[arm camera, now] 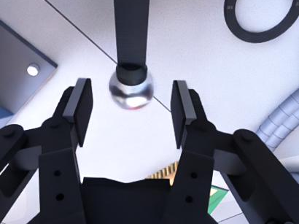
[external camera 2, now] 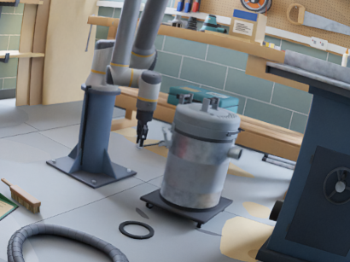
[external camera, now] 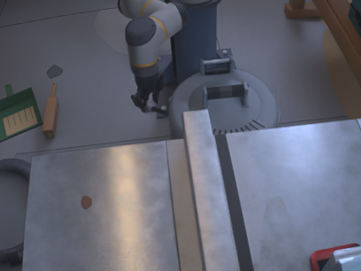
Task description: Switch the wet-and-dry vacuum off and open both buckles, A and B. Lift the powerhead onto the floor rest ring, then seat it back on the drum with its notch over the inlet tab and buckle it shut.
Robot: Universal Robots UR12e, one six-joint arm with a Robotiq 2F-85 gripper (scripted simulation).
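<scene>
The front of the vacuum drum (external camera: 177, 119) is hidden behind the table saw in the side camera. The grey powerhead (external camera 2: 205, 120) sits on the steel drum (external camera 2: 197, 170), with its handle (external camera: 225, 92) on top. A buckle lever (arm camera: 131, 24) with a shiny ball end (arm camera: 131, 88) sticks out from the drum's left side. My gripper (arm camera: 131, 112) is open and empty, its fingers on either side of the ball (external camera 2: 141, 143). The black floor rest ring (external camera 2: 136, 229) lies on the floor in front of the drum's dolly.
Behind the vacuum run a wooden bench (external camera 2: 256, 131) with a teal toolbox (external camera 2: 200, 97) and a tiled wall. My blue pedestal (external camera 2: 94, 131) stands left of the drum. A table saw (external camera: 194, 199) fills the near side. A hose (external camera 2: 59, 238), brush (external camera: 50, 110) and dustpan (external camera: 17, 116) lie left.
</scene>
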